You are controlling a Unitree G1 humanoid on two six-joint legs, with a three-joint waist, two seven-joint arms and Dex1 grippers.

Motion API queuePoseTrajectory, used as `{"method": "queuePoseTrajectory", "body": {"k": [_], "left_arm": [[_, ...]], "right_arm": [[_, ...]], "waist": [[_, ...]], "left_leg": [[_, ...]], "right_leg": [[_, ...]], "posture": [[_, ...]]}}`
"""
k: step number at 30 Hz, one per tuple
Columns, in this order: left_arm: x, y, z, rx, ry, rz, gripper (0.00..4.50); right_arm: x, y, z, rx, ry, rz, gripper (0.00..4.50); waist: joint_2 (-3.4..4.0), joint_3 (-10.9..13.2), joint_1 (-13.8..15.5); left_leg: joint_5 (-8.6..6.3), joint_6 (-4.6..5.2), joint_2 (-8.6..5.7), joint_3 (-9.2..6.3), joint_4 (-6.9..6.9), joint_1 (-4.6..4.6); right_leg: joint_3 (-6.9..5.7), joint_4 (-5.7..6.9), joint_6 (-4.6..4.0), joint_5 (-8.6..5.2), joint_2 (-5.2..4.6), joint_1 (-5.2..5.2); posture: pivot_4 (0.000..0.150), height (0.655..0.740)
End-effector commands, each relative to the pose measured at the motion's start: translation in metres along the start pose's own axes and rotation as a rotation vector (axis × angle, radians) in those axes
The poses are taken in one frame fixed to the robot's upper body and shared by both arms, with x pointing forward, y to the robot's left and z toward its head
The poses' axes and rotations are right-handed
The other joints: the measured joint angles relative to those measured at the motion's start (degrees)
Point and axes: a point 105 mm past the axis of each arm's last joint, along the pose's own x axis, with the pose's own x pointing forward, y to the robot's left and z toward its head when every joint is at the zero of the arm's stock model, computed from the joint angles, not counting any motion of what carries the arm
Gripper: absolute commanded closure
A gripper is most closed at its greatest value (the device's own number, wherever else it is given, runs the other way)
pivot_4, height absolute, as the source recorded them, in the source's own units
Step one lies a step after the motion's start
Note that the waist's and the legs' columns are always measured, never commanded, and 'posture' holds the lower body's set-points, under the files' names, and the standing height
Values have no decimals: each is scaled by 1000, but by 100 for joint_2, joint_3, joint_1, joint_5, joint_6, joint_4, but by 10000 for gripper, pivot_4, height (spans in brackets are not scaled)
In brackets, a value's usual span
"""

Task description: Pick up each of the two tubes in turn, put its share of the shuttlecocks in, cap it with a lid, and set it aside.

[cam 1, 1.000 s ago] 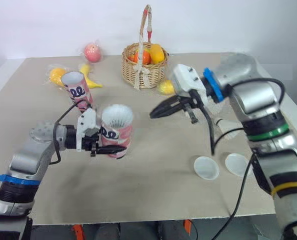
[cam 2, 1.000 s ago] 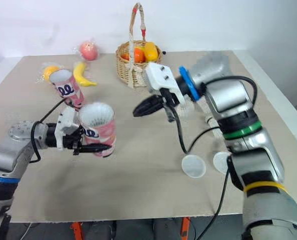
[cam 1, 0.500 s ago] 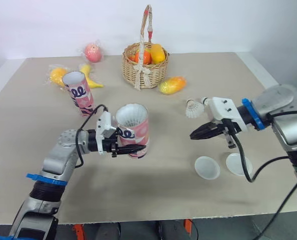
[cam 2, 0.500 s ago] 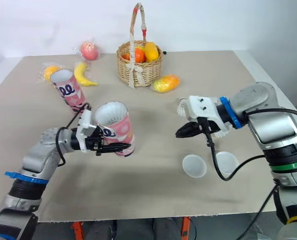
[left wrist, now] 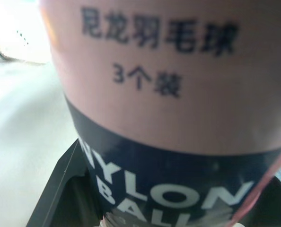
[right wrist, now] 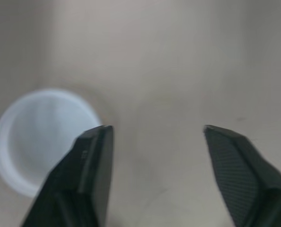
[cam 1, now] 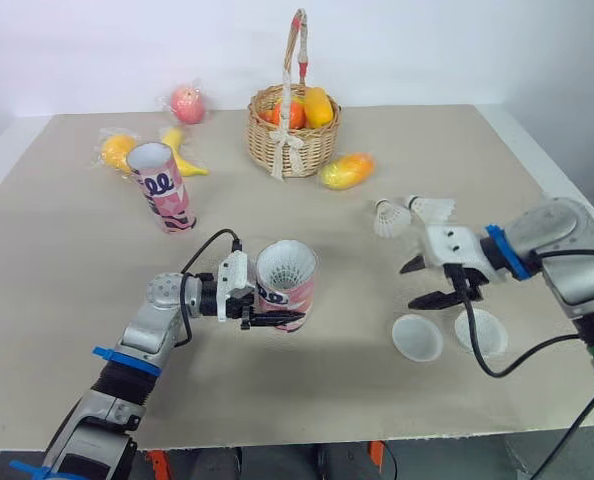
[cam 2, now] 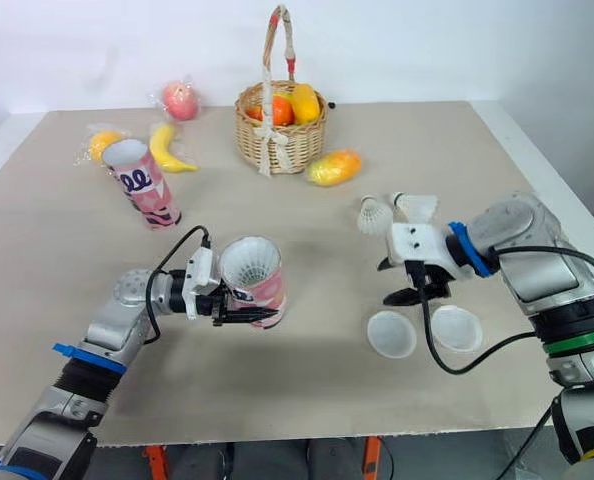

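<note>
My left gripper (cam 1: pixel 280 308) is shut on a pink tube (cam 1: pixel 289 290) near the middle of the table, its fingers (left wrist: pixel 65 189) clasping the tube's dark lower band (left wrist: pixel 178 189). White shuttlecock feathers (cam 1: pixel 284 268) show in the tube's open top. A second pink tube (cam 1: pixel 163 187) stands at the back left. My right gripper (cam 1: pixel 419 283) hangs open just above the table, beside two white lids (cam 1: pixel 417 337) (cam 1: pixel 480 331). One lid (right wrist: pixel 36 142) lies by its finger. Two loose shuttlecocks (cam 1: pixel 387 217) (cam 1: pixel 429 208) lie behind it.
A wicker basket (cam 1: pixel 292 130) of fruit stands at the back centre, a mango (cam 1: pixel 345 170) beside it. A banana (cam 1: pixel 182 152), a bagged yellow fruit (cam 1: pixel 115 150) and a bagged apple (cam 1: pixel 186 103) lie at the back left.
My right gripper swung from beside the held tube down to the lids and opened. The left arm carried the tube to the right and nearer the front.
</note>
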Motion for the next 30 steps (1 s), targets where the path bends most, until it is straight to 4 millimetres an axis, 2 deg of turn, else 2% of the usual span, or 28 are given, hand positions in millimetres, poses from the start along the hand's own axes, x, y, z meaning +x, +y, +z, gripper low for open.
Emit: {"method": "queuePoseTrajectory", "body": {"k": [1, 9, 18, 19, 20, 22, 24, 25, 30], "left_arm": [[3, -8, -5, 23, 12, -42, 18263], [6, -14, -8, -13, 8, -61, 18263], [5, -9, -6, -41, -17, -26, 18263], [5, -9, -6, -46, -18, -25, 18263], [5, -9, -6, -55, -17, -28, 18263], [5, -9, -7, -72, -14, -35, 18263], [4, -9, -7, -100, -11, -40, 18263], [4, -10, -9, -122, -7, -43, 18263], [-1, -14, -21, -150, 88, -75, 18263]], "right_arm": [[-9, 6, -6, -50, 64, 15, 14309], [-4, 8, -7, -33, 64, -3, 14309], [10, 15, -5, -43, 75, 23, 14309], [11, 13, -4, -48, 77, 17, 20796], [13, 12, -3, -52, 77, 17, 22824], [14, 12, -1, -66, 68, 31, 30132], [14, 13, 4, -82, 57, 51, 40782], [13, 14, 7, -91, 50, 59, 44324], [9, 10, 25, -114, -14, 66, 44769]], "waist": [[0, 0, 1], [1, -1, 0], [3, -2, 0], [3, -2, 0], [3, -2, 0], [3, -2, -1], [3, -2, -1], [3, -2, -1], [3, -2, -6]], "left_leg": [[0, 0, 0, 0, 0, 0], [1, -1, 0, 1, 5, 7], [1, -1, 0, 1, 8, 8], [1, -1, 0, 1, 10, 8], [1, -1, 0, 1, 12, 8], [1, -1, 0, 1, 13, 11], [1, -1, 0, 1, 14, 14], [1, -2, 0, 1, 14, 15], [1, -2, 1, 1, 15, 18]], "right_leg": [[0, 0, 1, 0, 0, 0], [1, 0, 6, 6, 1, 10], [2, 0, 7, 6, 0, 13], [1, 0, 8, 7, 0, 16], [1, 0, 10, 7, 0, 17], [1, 0, 10, 8, 1, 19], [1, 0, 11, 8, 1, 23], [1, 0, 12, 8, 1, 23], [1, 0, 12, 9, 2, 26]], "posture": [[1500, 7400], [1500, 7400], [1500, 7400], [1500, 7400], [1500, 7400], [1500, 7400], [1500, 7400], [1500, 7400], [1500, 7400]]}}
